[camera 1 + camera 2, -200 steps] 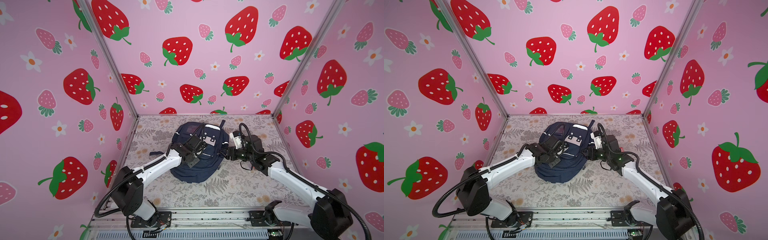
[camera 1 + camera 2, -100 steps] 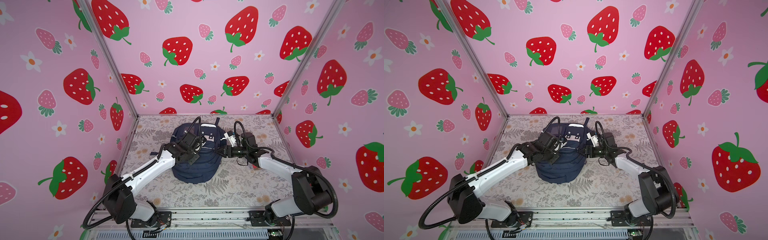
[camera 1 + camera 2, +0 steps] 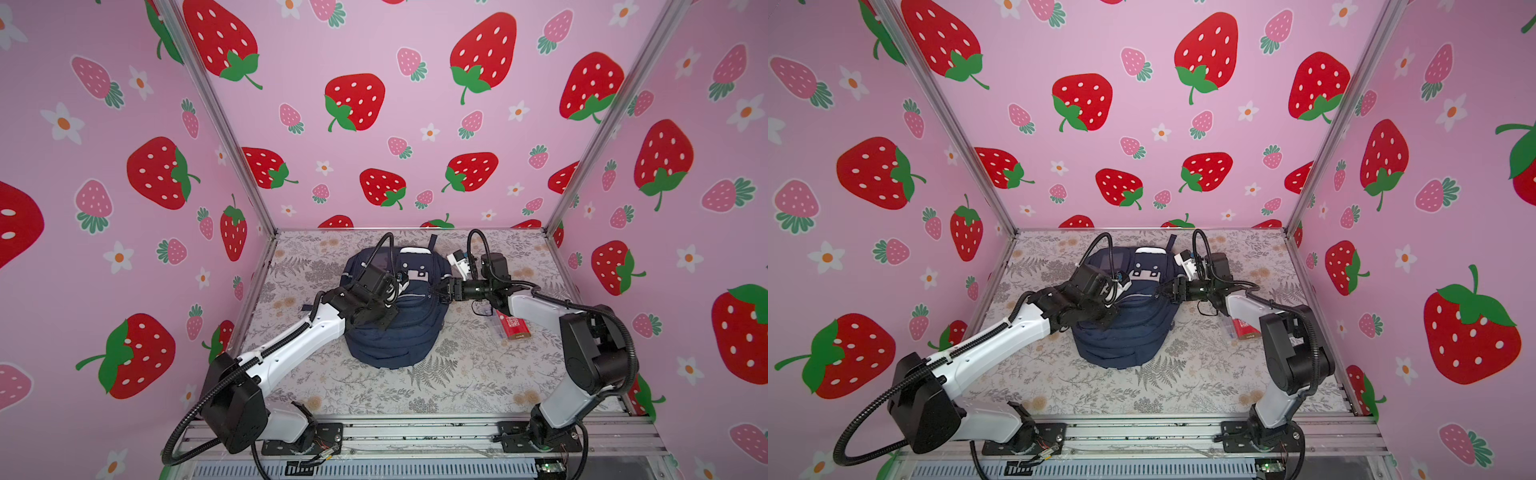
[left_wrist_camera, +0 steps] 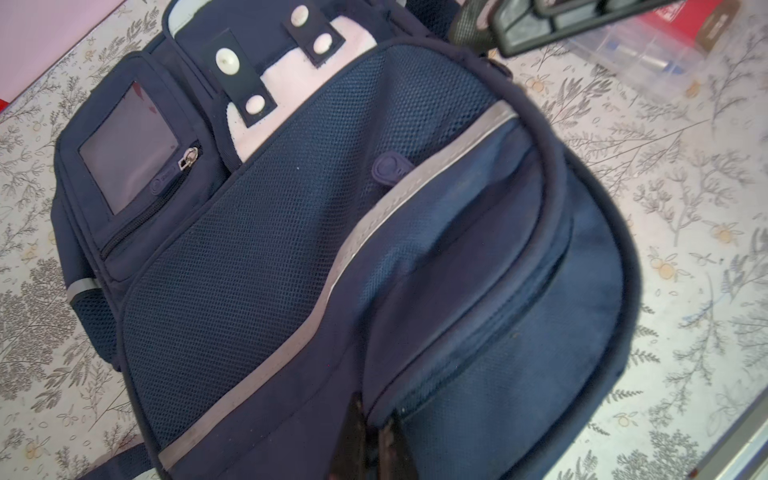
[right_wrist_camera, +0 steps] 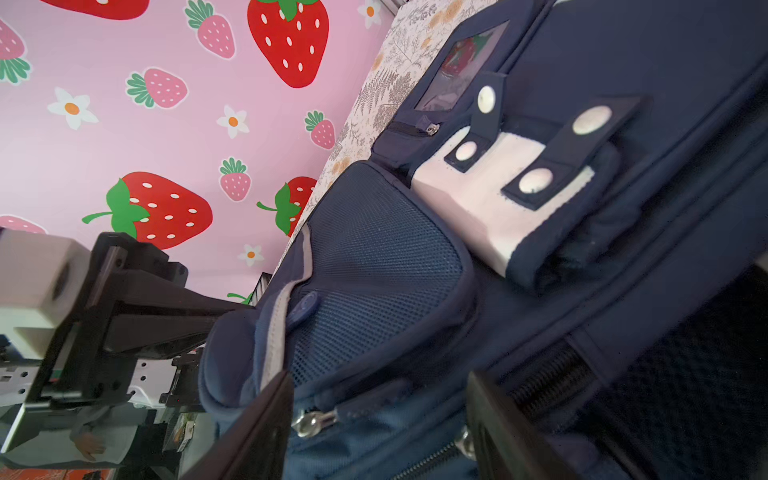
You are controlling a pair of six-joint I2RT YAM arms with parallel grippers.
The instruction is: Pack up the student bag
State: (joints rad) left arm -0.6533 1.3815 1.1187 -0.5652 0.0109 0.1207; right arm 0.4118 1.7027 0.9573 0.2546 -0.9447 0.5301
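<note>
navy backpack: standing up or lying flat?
Lying flat, front up. The large navy blue fabric backpack rests on the floral table; its white face patch and front pockets face upward in both top views.

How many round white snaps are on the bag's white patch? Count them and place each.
4. On the student bag, two dark tabs cross the white patch; the longer tab carries two snaps, the shorter tab two. None looks hidden.

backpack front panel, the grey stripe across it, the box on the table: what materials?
Backpack front panel: navy mesh fabric, matte, likely synthetic; the open grid weave shows.
Stripe: silvery tape with a dull sheen, probably reflective.
Box: clear, hard-looking plastic; contents show through it.
</note>
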